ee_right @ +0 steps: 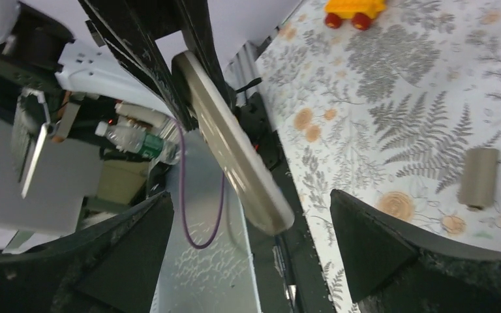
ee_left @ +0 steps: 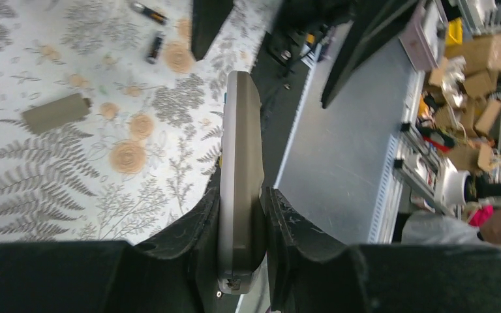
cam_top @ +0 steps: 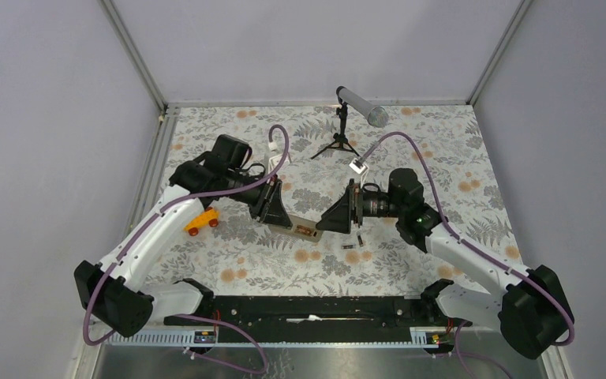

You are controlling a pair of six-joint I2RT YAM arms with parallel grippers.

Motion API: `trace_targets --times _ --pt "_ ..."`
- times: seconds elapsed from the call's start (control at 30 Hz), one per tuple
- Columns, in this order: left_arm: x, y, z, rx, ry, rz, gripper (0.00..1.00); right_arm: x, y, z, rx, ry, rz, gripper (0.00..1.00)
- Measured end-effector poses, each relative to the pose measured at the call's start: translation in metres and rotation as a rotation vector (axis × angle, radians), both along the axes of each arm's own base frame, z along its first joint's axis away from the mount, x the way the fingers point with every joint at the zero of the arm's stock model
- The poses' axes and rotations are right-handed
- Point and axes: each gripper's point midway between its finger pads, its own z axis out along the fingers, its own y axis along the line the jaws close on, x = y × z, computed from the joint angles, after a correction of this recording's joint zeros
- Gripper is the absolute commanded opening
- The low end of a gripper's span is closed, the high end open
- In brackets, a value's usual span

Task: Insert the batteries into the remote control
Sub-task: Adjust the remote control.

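Unlike the right wrist view, the left shows slim batteries (ee_left: 155,47) at eleven o'clock. Left jaws pinch the smooth remote (ee_left: 240,176); right jaws spread.

Illumination bright, diffuse, from overhead; shadows faint. Wrist views: soft foreground focus; sheen on remote control (ee_right: 231,153).

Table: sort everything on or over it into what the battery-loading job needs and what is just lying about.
Job: beige-grey oblong plastic remote control; two slim dark cylindrical batteries; probably the flat grey rectangular cover piece.
Lying about: orange toy car; grey cylinder on a black tripod.
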Motion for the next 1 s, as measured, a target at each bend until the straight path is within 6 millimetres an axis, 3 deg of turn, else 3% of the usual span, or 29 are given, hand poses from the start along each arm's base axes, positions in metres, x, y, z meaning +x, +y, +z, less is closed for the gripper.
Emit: trace_targets --times 0.1,0.2,0.3,0.47,0.7,0.8,0.9,0.97,1.0 --pt "-0.014 -0.005 0.005 -0.029 0.005 -0.072 0.0 -0.011 0.005 0.006 0.018 0.007 0.086 0.88" --pt "-0.027 -0.01 0.007 -0.042 0.017 -0.131 0.0 -0.032 0.012 0.014 0.044 0.016 0.2 0.75" --pt "-0.029 -0.013 0.01 -0.055 0.022 -0.153 0.0 -0.049 0.016 0.02 0.07 0.03 0.293 0.67" --pt "-0.036 -0.016 0.019 -0.088 0.048 -0.179 0.0 -0.057 0.017 0.023 0.082 0.037 0.344 0.42" --pt "-0.041 -0.017 0.029 -0.109 0.087 -0.178 0.0 -0.062 0.02 0.026 0.078 0.033 0.373 0.37" --pt "-0.04 -0.019 0.034 -0.123 0.088 -0.159 0.0 -0.063 0.021 0.028 0.077 0.02 0.38 0.17" --pt "-0.04 -0.019 0.04 -0.144 0.087 -0.137 0.16 -0.063 0.022 0.033 0.086 -0.009 0.391 0.0" --pt "-0.04 -0.02 0.042 -0.156 0.084 -0.121 0.44 -0.063 0.022 0.036 0.089 -0.016 0.389 0.0" --pt "-0.039 -0.02 0.044 -0.164 0.078 -0.11 0.53 -0.063 0.022 0.037 0.091 -0.019 0.386 0.0"
